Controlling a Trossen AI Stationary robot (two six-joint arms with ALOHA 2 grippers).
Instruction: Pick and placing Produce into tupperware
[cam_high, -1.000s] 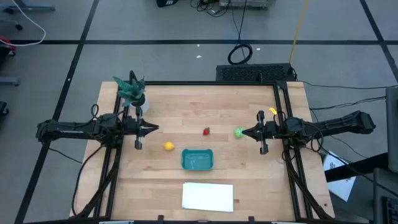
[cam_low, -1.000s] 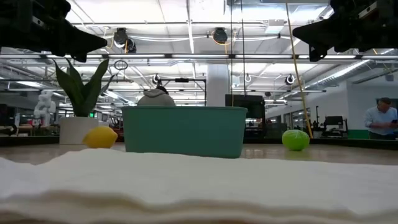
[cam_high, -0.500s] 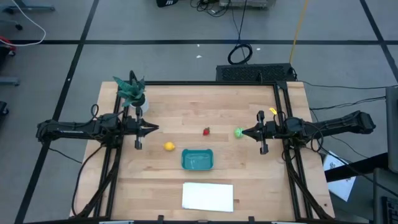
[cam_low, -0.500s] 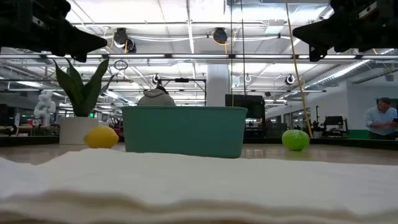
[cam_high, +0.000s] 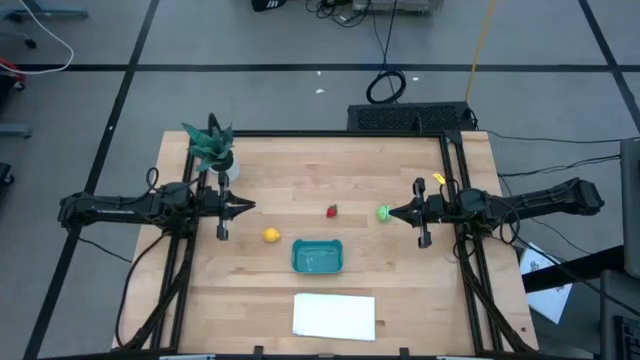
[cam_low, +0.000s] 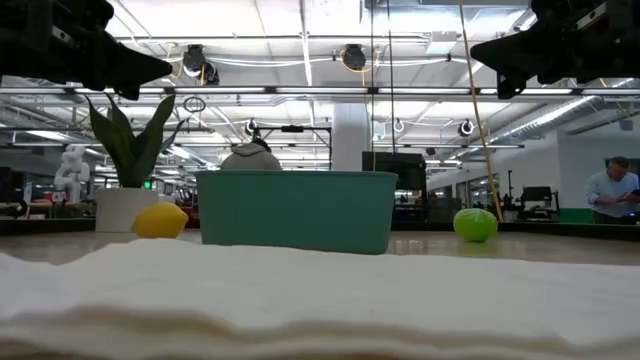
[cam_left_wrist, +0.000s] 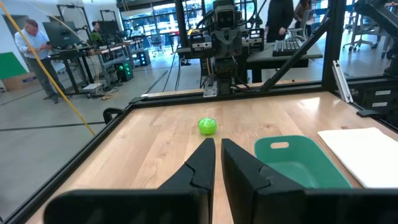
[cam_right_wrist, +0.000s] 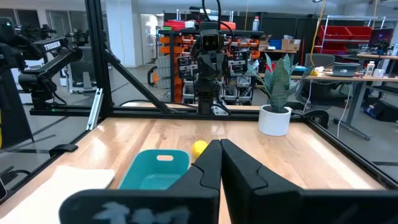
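Both tools pinched together, holding nothing: left tool (cam_high: 250, 207), right tool (cam_high: 390, 212). Green fruit (cam_high: 383, 212) just beside right tool; you aren't touching it, it lies still.

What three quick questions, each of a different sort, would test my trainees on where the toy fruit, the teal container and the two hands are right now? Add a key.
1. True or false: the yellow lemon already lies inside the teal container.
2. Multiple choice: which fruit lies nearest the right hand? A) the red strawberry B) the green fruit C) the lemon
3. Fill in: the left hand hangs over the table's left part with its fingers ____.

Key: 1 false, since the lemon sits on the table beside the container; 2 B; 3 shut.
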